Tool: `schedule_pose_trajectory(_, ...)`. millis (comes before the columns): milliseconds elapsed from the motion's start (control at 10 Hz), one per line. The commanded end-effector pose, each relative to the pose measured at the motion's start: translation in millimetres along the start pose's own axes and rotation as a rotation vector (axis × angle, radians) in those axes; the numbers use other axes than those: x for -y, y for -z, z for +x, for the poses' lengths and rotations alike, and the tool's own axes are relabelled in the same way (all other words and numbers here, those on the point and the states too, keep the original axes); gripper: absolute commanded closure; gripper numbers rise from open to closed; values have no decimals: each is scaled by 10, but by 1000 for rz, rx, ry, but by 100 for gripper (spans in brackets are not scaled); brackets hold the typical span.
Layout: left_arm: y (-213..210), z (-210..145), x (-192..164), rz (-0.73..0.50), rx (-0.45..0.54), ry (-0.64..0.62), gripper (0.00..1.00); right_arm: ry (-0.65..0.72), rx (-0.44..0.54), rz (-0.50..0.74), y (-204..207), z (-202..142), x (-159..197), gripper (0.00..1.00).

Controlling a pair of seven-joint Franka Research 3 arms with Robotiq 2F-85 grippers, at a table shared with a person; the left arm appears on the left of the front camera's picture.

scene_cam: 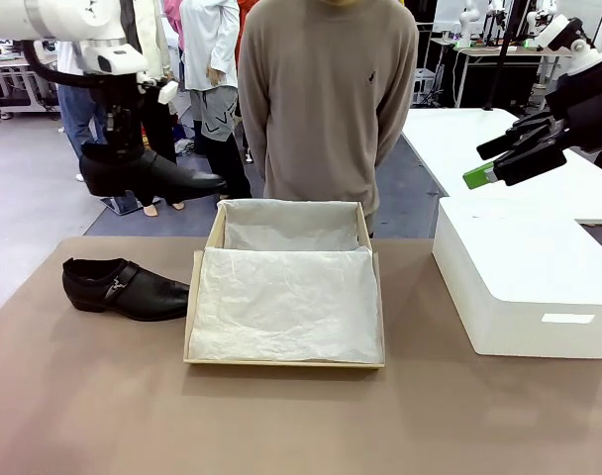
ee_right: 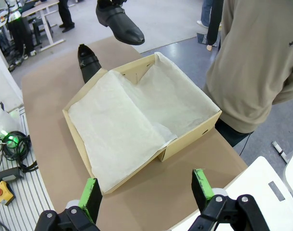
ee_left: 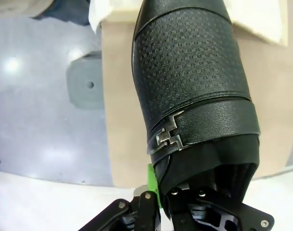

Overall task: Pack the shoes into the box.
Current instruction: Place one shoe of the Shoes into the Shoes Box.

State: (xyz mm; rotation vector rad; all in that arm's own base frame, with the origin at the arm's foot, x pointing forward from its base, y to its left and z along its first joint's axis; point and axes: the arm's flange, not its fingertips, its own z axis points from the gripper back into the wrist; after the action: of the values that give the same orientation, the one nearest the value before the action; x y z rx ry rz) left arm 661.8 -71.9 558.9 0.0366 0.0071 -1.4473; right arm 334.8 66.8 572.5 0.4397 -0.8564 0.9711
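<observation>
Shoes: the shiny black pair is seen split, with one shoe in the air and one on the table.
Raised shoe (scene_cam: pixel 150 174): it is held roughly level above the table's far left edge, with the pointed toe turned toward the box. Its embossed upper and small metal buckle are shown close up in the left wrist view.
Second shoe (scene_cam: pixel 123 287): it is set on its sole on the table, just left of the box, toe toward the box wall. Whether the two touch cannot be told.
Box (scene_cam: pixel 281 363): the tan cardboard box is placed open at mid-table and lined with white tissue paper (scene_cam: pixel 286 302). Both shoes are seen outside it.
Left gripper (ee_left: pixel 158 190): its fingers are clamped on the heel collar of the raised shoe, with one green pad pressed against the outside.
Right gripper (scene_cam: pixel 487 164): it is held in the air above the white box, fingers spread wide apart and nothing between them.
Table (scene_cam: pixel 83 416): the brown top is shared by both boxes.
White box (scene_cam: pixel 524 287): the larger, rounded box is placed closed to the right of the shoebox.
Person (scene_cam: pixel 326 109): a figure in a beige sweater is pictured standing at the far side, directly behind the box.
</observation>
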Motion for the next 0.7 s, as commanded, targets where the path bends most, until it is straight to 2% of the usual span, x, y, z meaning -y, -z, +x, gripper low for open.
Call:
schedule_pose_trajectory(0,-88,200,6,15,55,-14,100,-15,20,15,10,5,23,0)
schedule_pose_trajectory(200,-87,390,96,13,75,-9,100,-15,20,15,10,5,23,0)
schedule_pose_trajectory(600,-41,394,90,4,51,12,100,-15,20,15,10,5,23,0)
